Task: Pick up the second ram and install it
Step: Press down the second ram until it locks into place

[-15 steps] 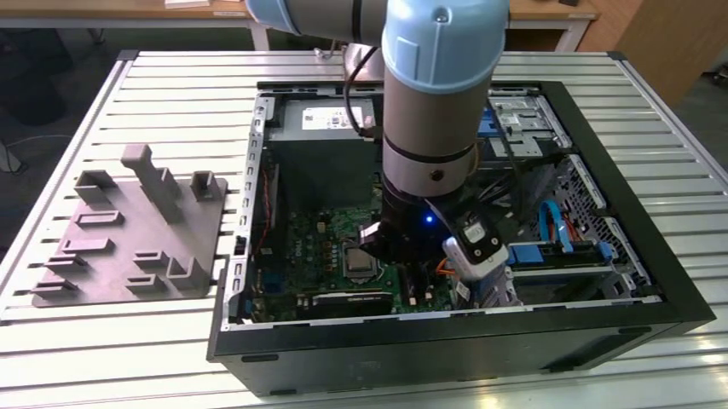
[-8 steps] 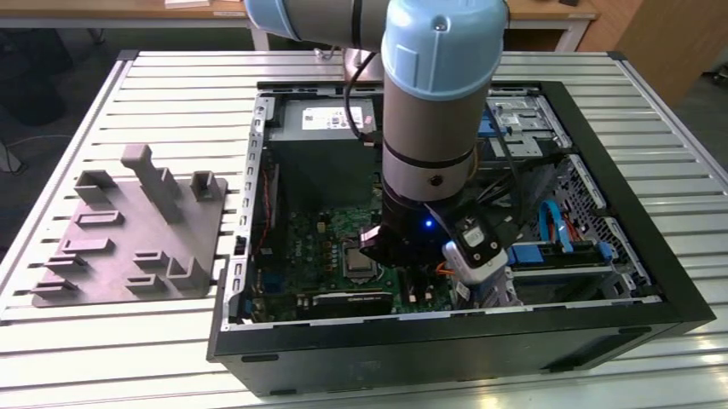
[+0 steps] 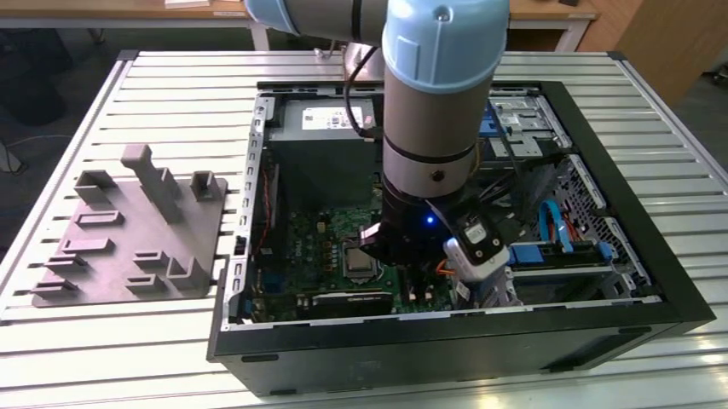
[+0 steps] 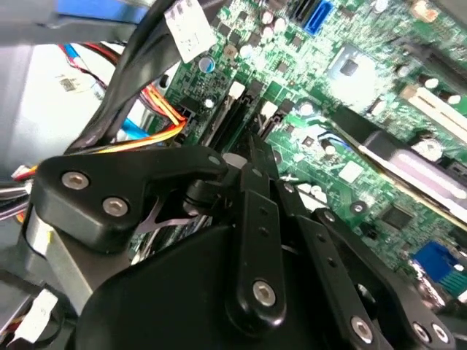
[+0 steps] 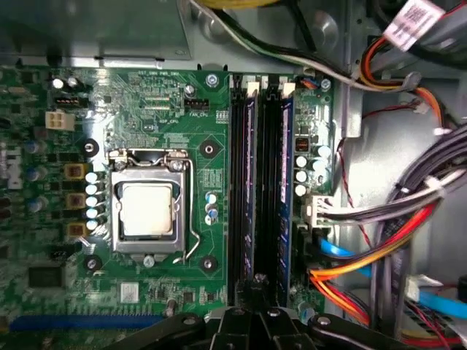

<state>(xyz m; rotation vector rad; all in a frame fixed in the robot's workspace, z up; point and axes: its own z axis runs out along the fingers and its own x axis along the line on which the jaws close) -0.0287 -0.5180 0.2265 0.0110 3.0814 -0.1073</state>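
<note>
Inside the open computer case [image 3: 637,281], my gripper [image 3: 384,254] hangs low over the green board [image 3: 307,247]. In the first wrist view two dark memory sticks stand in the long black slots beside the processor socket [image 5: 146,208]. The one nearer the socket looks like the second ram [image 5: 247,168]; the other stick [image 5: 286,160] stands toward the cables. My gripper [image 5: 259,283] is shut, its tips at the near end of these slots, right by the second ram. Whether they touch it is hidden. In the second wrist view the gripper [image 4: 254,149] tapers to a point over the slots [image 4: 232,117].
A grey holder [image 3: 131,234] with several empty pockets lies on the slatted table [image 3: 148,94] at the exterior view's left. Orange, red and blue cables [image 5: 365,270] crowd next to the slots. The case walls and the drive cage [image 3: 569,256] hem in the arm.
</note>
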